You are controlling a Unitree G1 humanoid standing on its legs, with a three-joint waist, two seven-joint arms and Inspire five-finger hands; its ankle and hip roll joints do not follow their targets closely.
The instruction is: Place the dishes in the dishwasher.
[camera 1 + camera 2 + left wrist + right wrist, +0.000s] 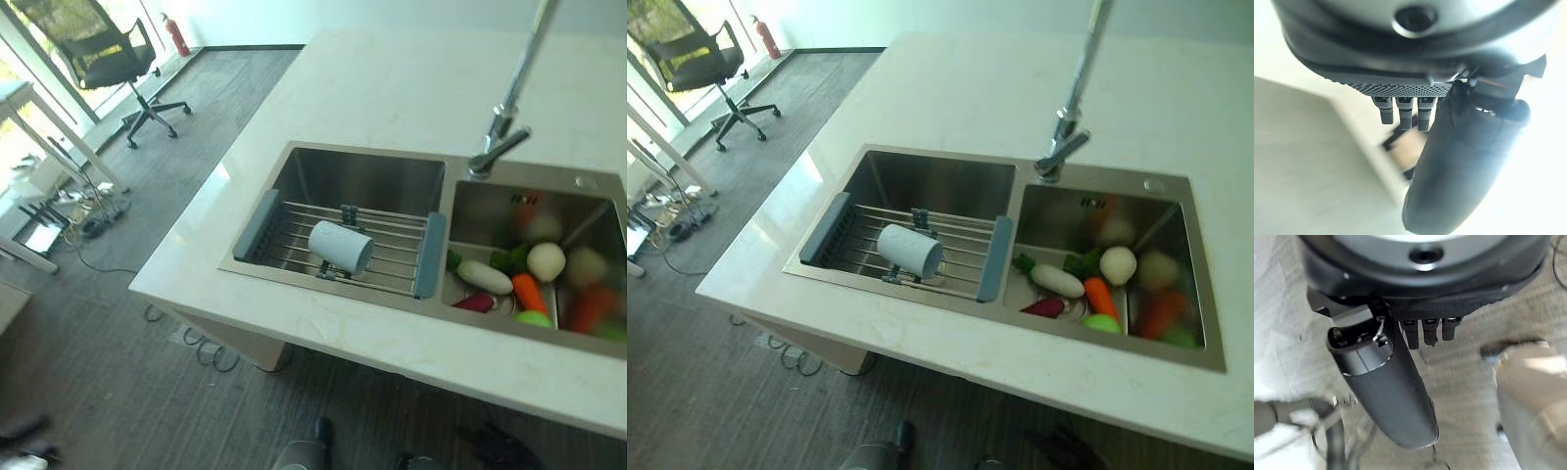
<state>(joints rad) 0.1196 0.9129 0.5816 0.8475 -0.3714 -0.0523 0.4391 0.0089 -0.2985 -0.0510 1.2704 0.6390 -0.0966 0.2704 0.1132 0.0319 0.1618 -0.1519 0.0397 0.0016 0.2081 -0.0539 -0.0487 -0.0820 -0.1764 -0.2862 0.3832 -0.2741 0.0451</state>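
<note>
A white cup (341, 247) lies on its side on a wire drying rack (392, 250) that spans the left basin of a steel double sink (921, 176), about midway between the rack's two grey end pieces. The sink is set into a pale countertop (392, 88). The right basin holds a heap of vegetables (1102, 284): a white radish, a carrot, a round white one, green and purple pieces. A tall tap (1073, 108) rises behind the divider between the basins. Off past the counter's left end, on the grey floor, stands a black office chair (103, 49), with a red fire extinguisher (177, 35) against the wall beyond it.

The head views show the cup and the sink, well apart from both hands. The left wrist view looks along the left hand (1459, 161); its thumb stands straight and its fingers (1405, 112) hang in a short straight row, holding nothing, with pale blurred surfaces past them. The right wrist view shows the right hand (1386, 391) the same way, thumb extended and fingers (1430, 333) straight and empty, with grey floor beyond the fingertips.
</note>
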